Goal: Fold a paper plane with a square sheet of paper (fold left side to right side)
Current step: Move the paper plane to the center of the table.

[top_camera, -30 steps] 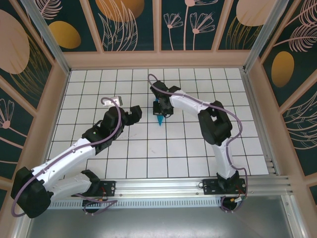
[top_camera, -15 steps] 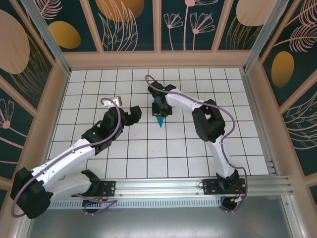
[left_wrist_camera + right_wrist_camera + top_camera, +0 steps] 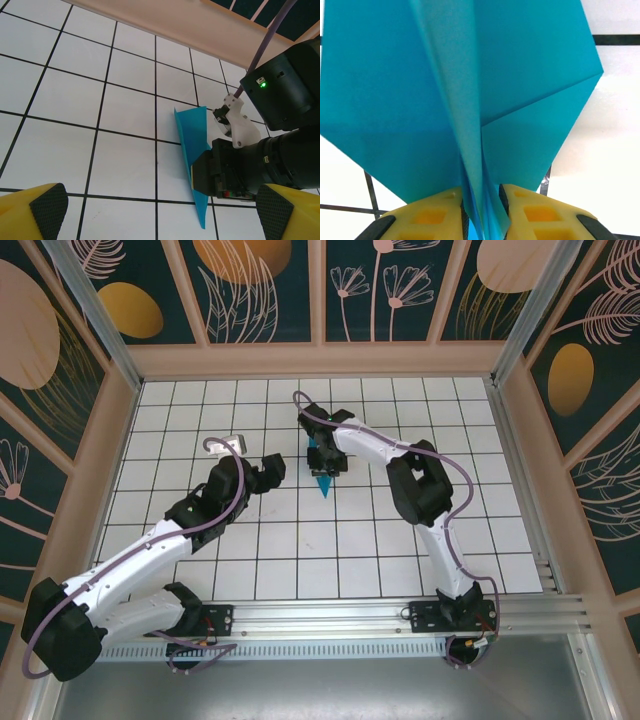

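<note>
The paper plane [image 3: 324, 480] is a slim cyan-blue dart lying on the white grid table [image 3: 300, 540] near the middle, its tip pointing toward the arms. In the left wrist view the paper plane [image 3: 192, 132] lies flat, with the right gripper [image 3: 216, 172] sitting over its middle. My right gripper [image 3: 481, 212] has its yellow fingers [image 3: 432, 215] slightly parted, and the plane's [image 3: 410, 85] keel folds fan out loosely between the pads. My left gripper [image 3: 276, 468] hovers just left of the plane, wide open and holding nothing [image 3: 159, 207].
Wooden walls [image 3: 320, 358] ring the table on three sides. A small white camera mount sits on the left arm's wrist. The right arm's elbow [image 3: 425, 485] stands to the right of the plane.
The right gripper's fingers have parted a little from a tight pinch on the plane's keel. Its wrist sank slightly and its elbow swung left. The left arm stayed still.
</note>
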`<state>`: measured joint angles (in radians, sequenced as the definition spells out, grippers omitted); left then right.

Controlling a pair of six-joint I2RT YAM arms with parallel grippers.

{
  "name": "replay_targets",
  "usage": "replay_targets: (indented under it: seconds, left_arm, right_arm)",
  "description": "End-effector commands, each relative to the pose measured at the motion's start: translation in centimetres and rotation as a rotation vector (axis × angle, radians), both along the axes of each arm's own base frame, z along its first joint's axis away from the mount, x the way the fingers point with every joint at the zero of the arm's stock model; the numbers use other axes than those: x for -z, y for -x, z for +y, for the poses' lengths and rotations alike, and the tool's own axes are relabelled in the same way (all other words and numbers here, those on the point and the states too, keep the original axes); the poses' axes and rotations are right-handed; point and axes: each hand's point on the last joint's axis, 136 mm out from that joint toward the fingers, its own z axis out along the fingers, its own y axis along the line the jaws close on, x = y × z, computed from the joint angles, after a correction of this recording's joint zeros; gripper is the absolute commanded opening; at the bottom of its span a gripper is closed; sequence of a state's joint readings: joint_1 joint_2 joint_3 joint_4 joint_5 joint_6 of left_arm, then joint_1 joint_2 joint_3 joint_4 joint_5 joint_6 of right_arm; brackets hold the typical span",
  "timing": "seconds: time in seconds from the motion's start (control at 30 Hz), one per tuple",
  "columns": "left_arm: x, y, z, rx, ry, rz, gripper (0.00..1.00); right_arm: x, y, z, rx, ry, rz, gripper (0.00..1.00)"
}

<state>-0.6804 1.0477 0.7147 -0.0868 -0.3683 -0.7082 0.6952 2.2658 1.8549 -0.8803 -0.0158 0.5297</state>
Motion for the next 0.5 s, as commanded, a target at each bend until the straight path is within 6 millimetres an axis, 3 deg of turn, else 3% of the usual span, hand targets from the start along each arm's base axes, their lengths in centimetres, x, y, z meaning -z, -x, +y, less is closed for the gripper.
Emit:
replay_targets:
  seconds: [0.0,0.23,0.33,0.47]
  left_arm:
    - [0.4,0.1,0.4,-0.007,-0.014,-0.001,0.99]
    - [-0.1,0.2,0.4,-0.015,0.007,-0.004,0.99]
    - [-0.5,0.2,1.1,-0.050,0.012,-0.014,0.98]
    - [-1.8,0.1,2.4,-0.107,-0.002,-0.063,0.99]
  right_arm:
    - [-2.2,0.5,-0.3,-0.016,0.024,-0.015,0.28]
    - [-5.7,0.8,-1.4,-0.013,0.074,-0.075,0.40]
    - [-8.5,0.9,-1.7,-0.014,0.059,-0.138,0.44]
    - [-14.0,1.1,-1.6,-0.043,-0.041,-0.274,0.52]
